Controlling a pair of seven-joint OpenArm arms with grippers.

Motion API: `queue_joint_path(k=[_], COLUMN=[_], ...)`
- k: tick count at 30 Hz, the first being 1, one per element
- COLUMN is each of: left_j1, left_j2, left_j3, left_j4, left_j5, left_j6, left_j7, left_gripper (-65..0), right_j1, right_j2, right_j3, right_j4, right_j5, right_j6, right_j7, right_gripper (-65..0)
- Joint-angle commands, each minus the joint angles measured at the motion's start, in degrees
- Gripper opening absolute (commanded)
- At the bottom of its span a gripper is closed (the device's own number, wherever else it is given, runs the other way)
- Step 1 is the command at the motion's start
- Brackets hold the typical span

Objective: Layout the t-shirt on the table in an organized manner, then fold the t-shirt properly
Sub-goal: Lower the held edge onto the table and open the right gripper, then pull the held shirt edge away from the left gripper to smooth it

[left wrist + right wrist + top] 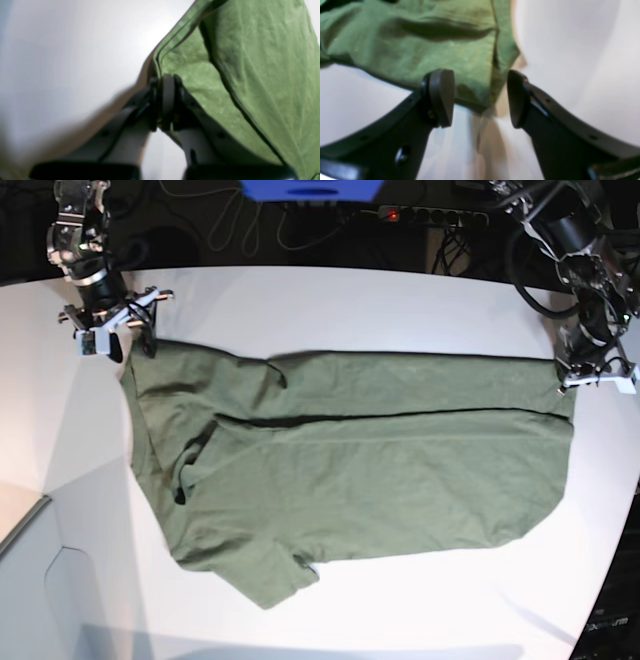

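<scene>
Base view, t-shirt (350,480) spread on table (400,300), left jaws clamping its hem corner, right jaws apparently straddling another corner, open.

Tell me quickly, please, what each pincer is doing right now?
Left pincer: closed on the t-shirt hem.
Right pincer: open, straddling a shirt corner, holding nothing.

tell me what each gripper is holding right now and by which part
The left gripper is shut on the t-shirt, pinching its hemmed edge. The right gripper is open around a corner, holding nothing.
</scene>
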Motion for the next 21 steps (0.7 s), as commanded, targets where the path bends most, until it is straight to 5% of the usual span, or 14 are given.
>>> queue_joint_path(k=[1,6,12,21], left_j1=[-0.8,-0.8,-0.8,-0.5], left_j2=[-0.8,-1.7,-2.5,-3.2], left_j3=[-0.2,-0.2,-0.2,-0.3], left_j4=[1.0,1.0,1.0,1.0], left_j5=[-0.5,-0.5,-0.5,-0.5], left_j6=[-0.2,-0.2,-0.2,-0.2], left_j7=[-0.8,-0.8,-0.8,-0.8], left_gripper=[-65.0,-65.0,-65.0,-65.0], right_j1=[0.0,0.4,3.0,4.3], right_j2=[0.6,0.9,1.0,2.9], right_j3=[0.2,-1.5,-1.2,-1.4], right_j4=[0.8,0.7,0.6,0.7], right_j5=[0.7,0.7,0.6,0.6], right_j6=[0.0,0.0,0.0,0.1], right_j7=[1.5,1.5,1.6,1.5], right_gripper=[-31.3,-36.0,-65.0,-65.0])
